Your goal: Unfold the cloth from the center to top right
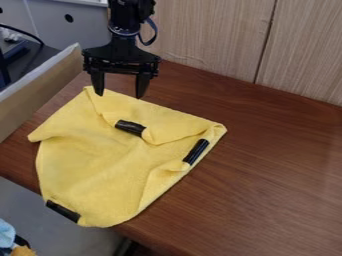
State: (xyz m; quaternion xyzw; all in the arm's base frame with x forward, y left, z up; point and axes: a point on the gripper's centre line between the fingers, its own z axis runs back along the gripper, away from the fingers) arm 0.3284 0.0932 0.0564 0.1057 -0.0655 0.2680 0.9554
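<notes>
Just below the black two-finger pincer (119,96), fingers apart, lies the yellow fabric cloth (100,160), its central black tape strip (130,127) slanting down-right.

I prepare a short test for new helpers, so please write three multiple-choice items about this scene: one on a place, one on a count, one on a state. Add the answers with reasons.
1. Where is the gripper?
A) At the cloth's lower end
B) At the cloth's upper left edge
C) Beyond the cloth's right corner

2. How many black strips show on the cloth?
A) Three
B) Two
C) Five

3. How are the gripper's fingers?
A) Pressed together
B) Closed on a strip
C) Spread apart

Answers:
1 B: its fingertips hang by that edge, near the corner.
2 A: one shows near the middle, one by the right edge, one at the lower left.
3 C: a wide gap shows between them.
</notes>
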